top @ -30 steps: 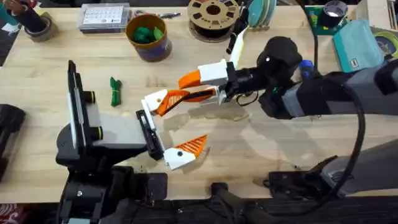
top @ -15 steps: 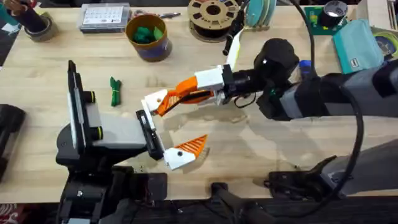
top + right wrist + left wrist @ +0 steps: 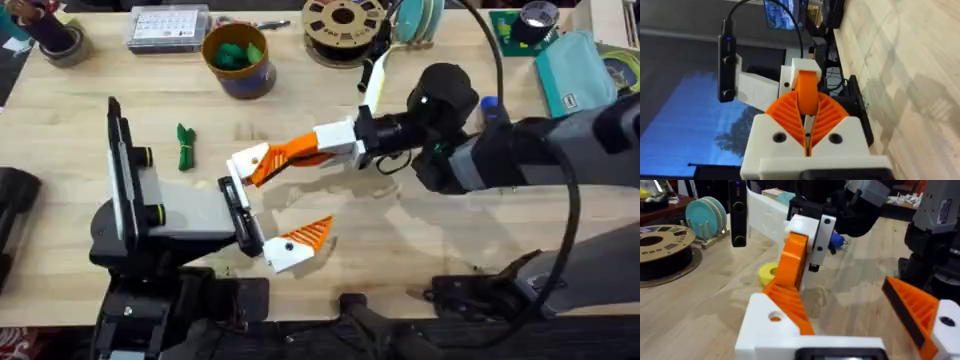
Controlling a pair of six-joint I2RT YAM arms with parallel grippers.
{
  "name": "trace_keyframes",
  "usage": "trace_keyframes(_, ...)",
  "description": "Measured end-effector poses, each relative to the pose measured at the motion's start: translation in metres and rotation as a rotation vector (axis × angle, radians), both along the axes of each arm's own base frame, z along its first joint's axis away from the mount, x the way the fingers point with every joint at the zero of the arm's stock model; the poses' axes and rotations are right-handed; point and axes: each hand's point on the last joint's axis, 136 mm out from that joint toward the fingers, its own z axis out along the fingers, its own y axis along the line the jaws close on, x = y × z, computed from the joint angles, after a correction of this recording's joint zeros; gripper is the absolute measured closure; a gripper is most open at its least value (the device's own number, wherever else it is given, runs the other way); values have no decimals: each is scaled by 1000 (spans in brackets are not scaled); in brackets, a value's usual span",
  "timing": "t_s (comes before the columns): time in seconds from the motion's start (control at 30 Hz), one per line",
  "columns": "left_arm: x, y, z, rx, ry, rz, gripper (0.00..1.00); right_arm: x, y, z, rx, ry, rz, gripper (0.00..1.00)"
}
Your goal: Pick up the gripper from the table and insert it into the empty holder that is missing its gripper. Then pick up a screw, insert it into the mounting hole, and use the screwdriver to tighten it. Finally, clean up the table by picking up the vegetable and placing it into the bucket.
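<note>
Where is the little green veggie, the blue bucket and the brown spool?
vegetable (image 3: 185, 147), overhead view, on its pinched middle.
bucket (image 3: 240, 75), overhead view, on its dark blue wall under the yellow rim.
spool (image 3: 343, 22), overhead view, on its perforated top face.

Bucket (image 3: 238, 60) contents too small to identify.

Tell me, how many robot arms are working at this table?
2. The left arm sits at the lower left, with the left gripper open. The right arm reaches in from the right, with the right gripper shut on an orange fingertip.
</note>
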Motion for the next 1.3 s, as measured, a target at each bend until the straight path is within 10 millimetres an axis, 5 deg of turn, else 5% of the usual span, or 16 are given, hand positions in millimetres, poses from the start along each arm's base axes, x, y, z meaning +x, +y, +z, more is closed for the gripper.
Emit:
trace_keyframes(0.7, -1, 0, 0, 1, -2, -4, 15, -5, -9, -2, 18, -19, -101, 991)
trace_keyframes(1.3, 8, 4, 0, 4, -3, 50, 15, -1, 11, -2, 14, -8, -224, 992)
